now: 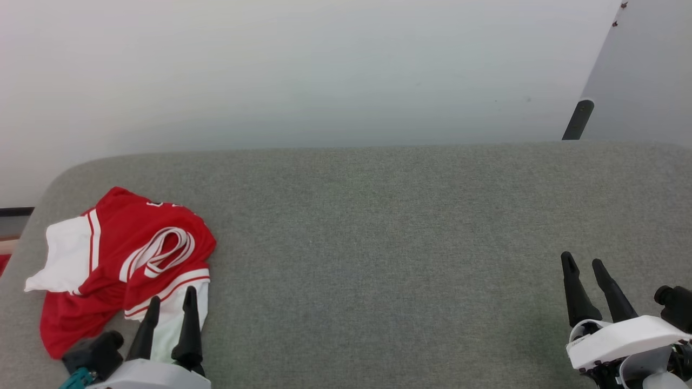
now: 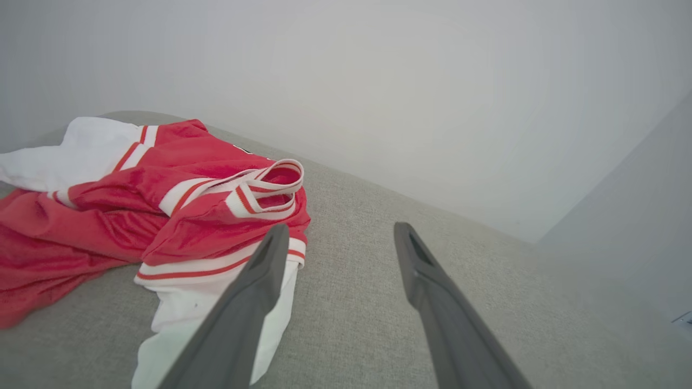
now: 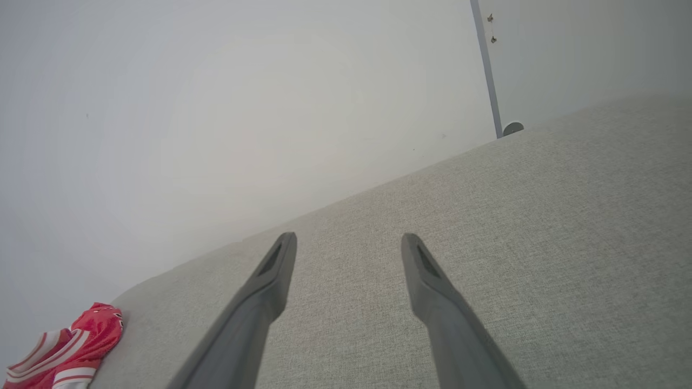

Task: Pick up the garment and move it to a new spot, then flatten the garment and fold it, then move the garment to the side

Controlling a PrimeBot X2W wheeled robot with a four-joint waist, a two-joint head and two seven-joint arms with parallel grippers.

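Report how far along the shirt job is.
Done: nothing; the garment lies crumpled at the left end of the grey fabric surface. In hand: the left gripper, jaws open, points at its white sleeve, gripping nothing; the right gripper is open over bare fabric. Left: pick up, move, flatten, fold, set aside.

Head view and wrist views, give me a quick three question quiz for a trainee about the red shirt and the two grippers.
1. True or false: the garment lies neatly folded in the middle of the grey surface.
2. Which gripper is nearer the garment? A) left gripper B) right gripper
3. Fill in: both grippers' jaws stand ____.
Key: 1 false, it lies crumpled at the robot's left end; 2 A; 3 open.
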